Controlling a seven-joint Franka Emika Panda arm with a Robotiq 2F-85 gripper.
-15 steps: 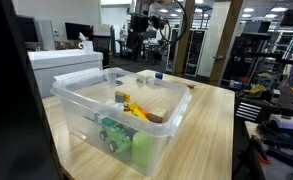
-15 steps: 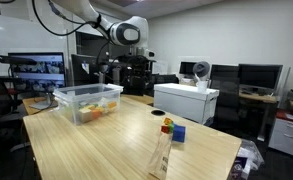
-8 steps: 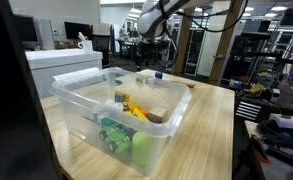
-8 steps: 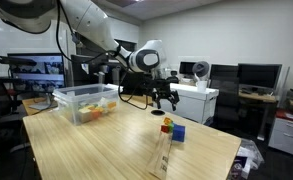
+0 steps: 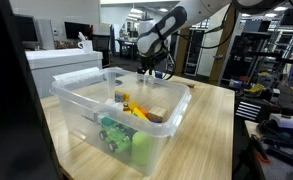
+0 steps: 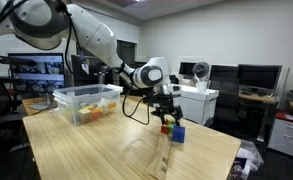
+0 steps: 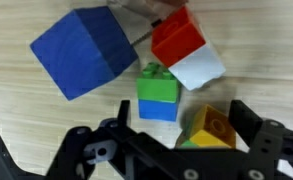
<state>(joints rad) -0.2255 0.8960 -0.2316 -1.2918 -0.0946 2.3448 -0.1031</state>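
The long pale wooden bench (image 6: 86, 150) carries a clear plastic bin (image 6: 86, 103) of mixed toys at one end. Well apart from the bin, the white robot arm (image 6: 96, 40) reaches down over a small cluster of toy blocks. Its black fingers (image 7: 269, 142) are spread wide and grip nothing, hovering just above the cluster. In the wrist view, the blue cube (image 7: 84, 52) lies farthest from them, beside the red-and-white block (image 7: 186, 48). The green brick stacked on a blue brick (image 7: 158, 88) and the yellow block (image 7: 208, 125) sit nearest, between the fingers' line.
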